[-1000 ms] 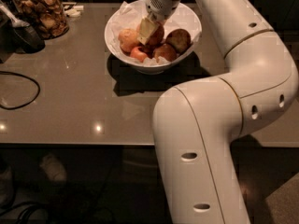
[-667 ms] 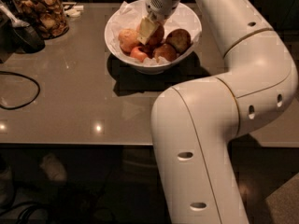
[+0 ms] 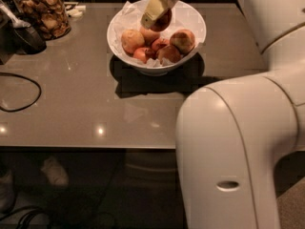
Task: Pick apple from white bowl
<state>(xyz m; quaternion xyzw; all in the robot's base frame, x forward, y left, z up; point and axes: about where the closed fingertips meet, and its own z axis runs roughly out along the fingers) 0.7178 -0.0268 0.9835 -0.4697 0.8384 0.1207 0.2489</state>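
Note:
The white bowl [image 3: 124,20], lined with crinkled white paper, stands at the back middle of the grey table. My gripper [image 3: 157,14] hangs over the bowl's far side. It is shut on the deep red apple [image 3: 164,21] and holds it lifted above the other fruit. One pale yellow finger [image 3: 153,9] covers the apple's left side. Several paler and smaller apples [image 3: 157,46] lie in the bowl below.
A glass jar of brown snacks [image 3: 43,11] stands at the back left, with a dark object [image 3: 26,36] beside it. A black cable [image 3: 19,97] loops along the table's left edge. My white arm [image 3: 238,142] fills the right foreground.
The gripper has risen out of the fruit pile with the red apple in it. The arm now sits closer to the camera.

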